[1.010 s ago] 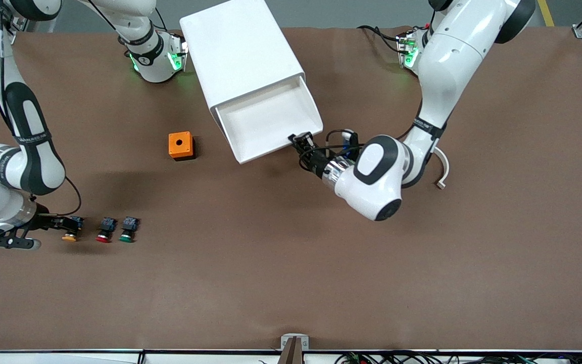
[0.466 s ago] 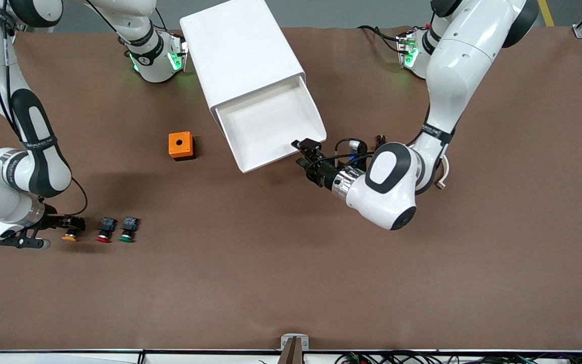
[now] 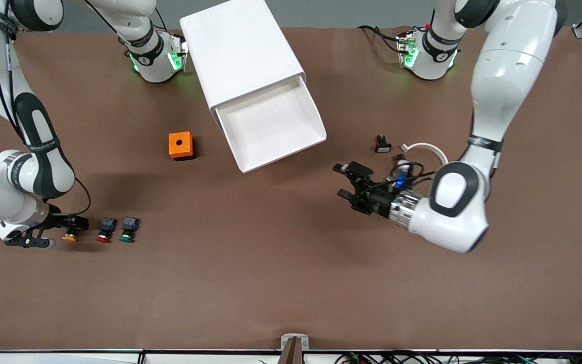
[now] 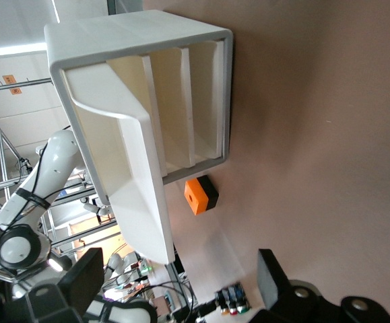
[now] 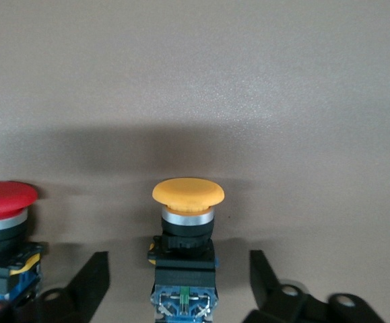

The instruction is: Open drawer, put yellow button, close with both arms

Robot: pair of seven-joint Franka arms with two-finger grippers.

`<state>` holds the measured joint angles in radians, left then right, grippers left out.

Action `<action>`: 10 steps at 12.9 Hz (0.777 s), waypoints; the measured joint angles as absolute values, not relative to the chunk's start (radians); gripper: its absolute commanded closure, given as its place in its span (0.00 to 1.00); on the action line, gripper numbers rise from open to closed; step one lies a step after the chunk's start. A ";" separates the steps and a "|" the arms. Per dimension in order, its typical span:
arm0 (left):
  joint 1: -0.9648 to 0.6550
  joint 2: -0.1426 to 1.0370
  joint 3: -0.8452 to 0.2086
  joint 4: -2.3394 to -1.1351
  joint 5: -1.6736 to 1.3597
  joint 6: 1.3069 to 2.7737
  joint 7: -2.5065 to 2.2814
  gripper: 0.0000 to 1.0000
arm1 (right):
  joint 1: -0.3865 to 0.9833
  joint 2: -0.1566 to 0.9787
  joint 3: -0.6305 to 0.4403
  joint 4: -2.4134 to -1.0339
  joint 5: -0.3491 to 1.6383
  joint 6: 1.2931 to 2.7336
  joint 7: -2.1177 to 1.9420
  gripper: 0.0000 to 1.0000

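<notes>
The drawer (image 3: pixel 271 126) is pulled out of the top of the white cabinet (image 3: pixel 240 50) and lies empty; it also shows in the left wrist view (image 4: pixel 137 182). The yellow button (image 3: pixel 70 235) lies on the table at the right arm's end. My right gripper (image 3: pixel 73 223) is open, low over it. In the right wrist view the yellow button (image 5: pixel 188 229) sits between the two fingers of my right gripper (image 5: pixel 181 282), apart from both. My left gripper (image 3: pixel 345 182) is open and empty over bare table, clear of the drawer; its own view shows it too (image 4: pixel 181 282).
A red button (image 3: pixel 104 230) and a green button (image 3: pixel 128 230) lie beside the yellow one. An orange box with a hole (image 3: pixel 180 145) stands beside the cabinet. A small black part (image 3: pixel 383 145) and a white curved piece (image 3: pixel 425 148) lie near the left arm.
My left gripper has drawn away from the drawer's front corner, toward the left arm's end of the table. The drawer stays open. My right gripper has shifted slightly at the yellow button.
</notes>
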<state>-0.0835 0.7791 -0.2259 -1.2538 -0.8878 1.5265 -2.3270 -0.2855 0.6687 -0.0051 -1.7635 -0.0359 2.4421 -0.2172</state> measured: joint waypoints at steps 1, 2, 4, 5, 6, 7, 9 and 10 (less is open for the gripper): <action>-0.049 0.770 -0.226 -1.251 -0.852 1.515 -2.292 0.00 | -0.286 0.669 -0.005 -1.763 -0.036 2.442 -0.223 1.00; -0.022 0.759 -0.226 -1.250 -0.800 1.507 -2.259 0.00 | -0.286 0.669 -0.005 -1.763 -0.036 2.442 -0.225 1.00; -0.006 0.743 -0.227 -1.250 -0.666 1.504 -2.180 0.00 | -0.286 0.668 -0.006 -1.762 -0.036 2.442 -0.226 1.00; -0.007 0.739 -0.228 -1.250 -0.593 1.504 -2.135 0.00 | -0.286 0.668 -0.006 -1.760 -0.036 2.442 -0.226 1.00; -0.009 0.736 -0.229 -1.250 -0.519 1.504 -2.082 0.00 | -0.286 0.667 -0.005 -1.757 -0.036 2.435 -0.226 1.00; -0.011 0.733 -0.230 -1.250 -0.450 1.504 -2.026 0.00 | -0.285 0.663 -0.003 -1.747 -0.036 2.411 -0.226 1.00; -0.013 0.721 -0.234 -1.249 -0.364 1.505 -1.928 0.00 | -0.279 0.628 0.006 -1.696 -0.035 2.294 -0.213 1.00; -0.014 0.711 -0.235 -1.248 -0.350 1.505 -1.874 0.00 | -0.266 0.588 0.011 -1.663 -0.034 2.196 -0.184 1.00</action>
